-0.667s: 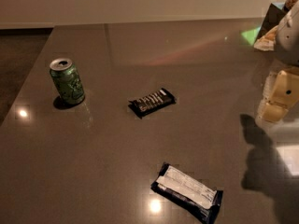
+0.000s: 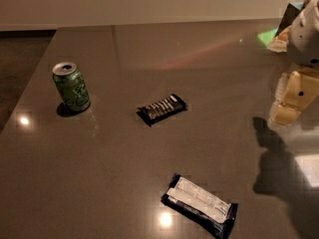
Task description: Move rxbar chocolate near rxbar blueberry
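The rxbar chocolate (image 2: 162,108), a small black bar with rows of white lettering, lies flat near the middle of the dark table (image 2: 124,183). The rxbar blueberry (image 2: 200,204), a dark bar with a large white label panel, lies flat near the front edge, below and right of the chocolate bar. My gripper (image 2: 291,101) hangs above the table at the far right edge of the view, well right of both bars and touching neither. It holds nothing that I can see.
A green soda can (image 2: 72,87) stands upright at the left of the table. Something green shows at the back right behind my arm. My arm's shadow (image 2: 279,168) falls on the table's right side.
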